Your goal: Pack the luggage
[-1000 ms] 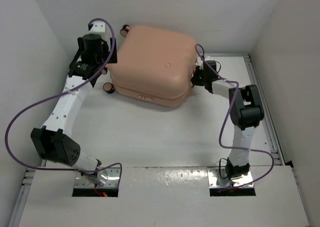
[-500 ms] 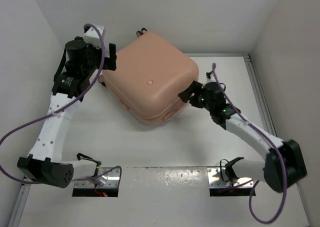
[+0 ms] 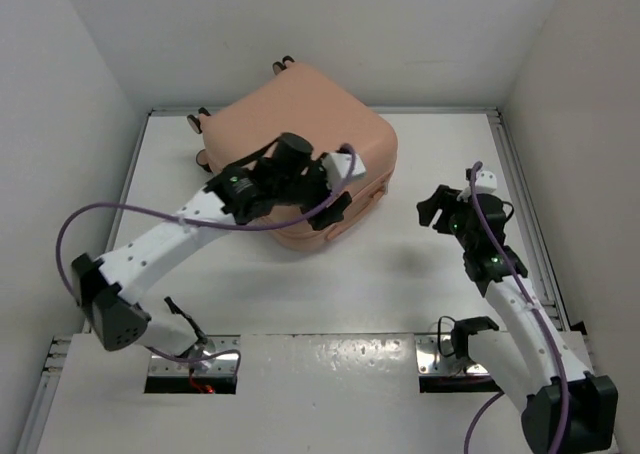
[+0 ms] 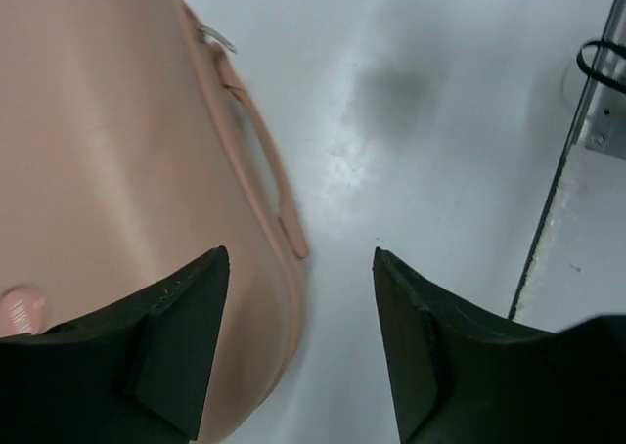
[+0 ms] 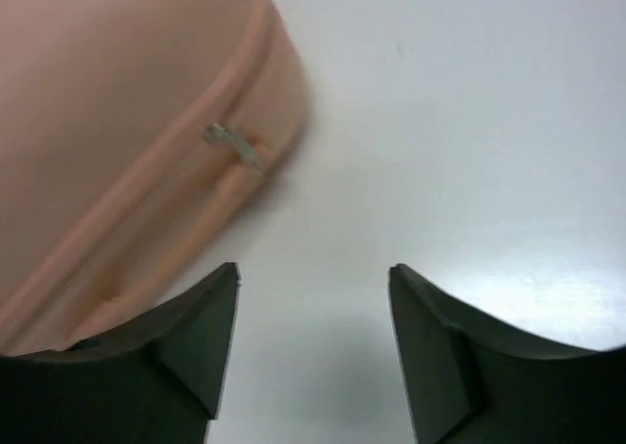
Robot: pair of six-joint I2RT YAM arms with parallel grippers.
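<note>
The luggage (image 3: 300,124) is a salmon-pink hard-shell case lying shut and turned at an angle at the back of the table. My left gripper (image 3: 338,192) hovers open over its front right edge. In the left wrist view the luggage (image 4: 117,170) fills the left side, and its side handle (image 4: 266,165) and zipper pull (image 4: 217,38) run down toward my left gripper (image 4: 300,258). The left finger is over the shell and the right finger over bare table. My right gripper (image 3: 432,211) stands open, apart from the case to its right. In the right wrist view my right gripper (image 5: 315,273) has only table between its fingers, with the luggage (image 5: 117,92) up left.
Dark wheels (image 3: 195,122) stick out at the case's back left. White walls enclose the table on three sides. A metal rail (image 3: 530,224) runs along the right edge, and the table's front edge shows in the left wrist view. Purple cables loop off both arms.
The luggage has turned and shifted left. My left arm swung from the case's left side across to its front right edge. My right gripper let go and drew back to the right.
</note>
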